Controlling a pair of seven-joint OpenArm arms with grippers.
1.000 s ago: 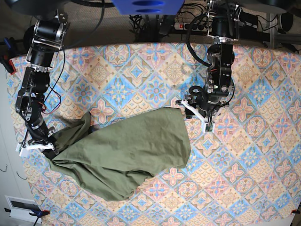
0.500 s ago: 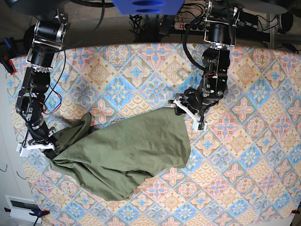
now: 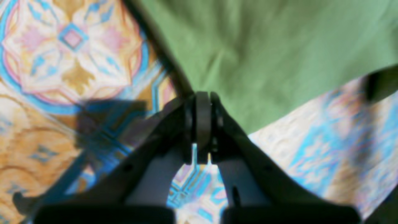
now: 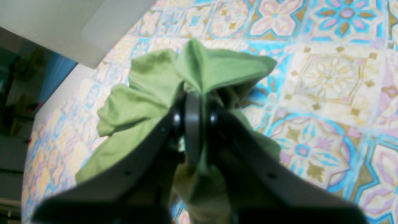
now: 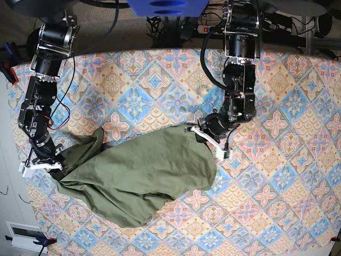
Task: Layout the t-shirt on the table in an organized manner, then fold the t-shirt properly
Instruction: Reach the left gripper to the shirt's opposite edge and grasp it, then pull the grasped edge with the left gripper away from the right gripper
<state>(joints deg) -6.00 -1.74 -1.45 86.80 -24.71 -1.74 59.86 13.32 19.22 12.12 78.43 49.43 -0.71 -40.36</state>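
Observation:
The olive-green t-shirt (image 5: 138, 176) lies crumpled on the table (image 5: 277, 202), left of centre. My left gripper (image 5: 206, 142) sits at the shirt's upper right corner. In the left wrist view the left gripper (image 3: 203, 99) is shut, with the corner of the t-shirt (image 3: 264, 56) lying beyond its pads, low over the table (image 3: 71, 62). My right gripper (image 5: 50, 166) is at the shirt's left end. The right wrist view shows the right gripper (image 4: 194, 102) shut on a bunched fold of the t-shirt (image 4: 146, 102), well above the table (image 4: 326, 77).
Cables and a power strip (image 5: 213, 28) lie beyond the table's far edge. A red clamp (image 5: 8, 72) sits on the left edge, which runs close beside my right gripper. A white box (image 5: 21, 233) stands off the front left corner.
My left arm has swung left to the shirt's upper right corner, and its jaws have gone from open to shut there. The right arm and its grip have not moved.

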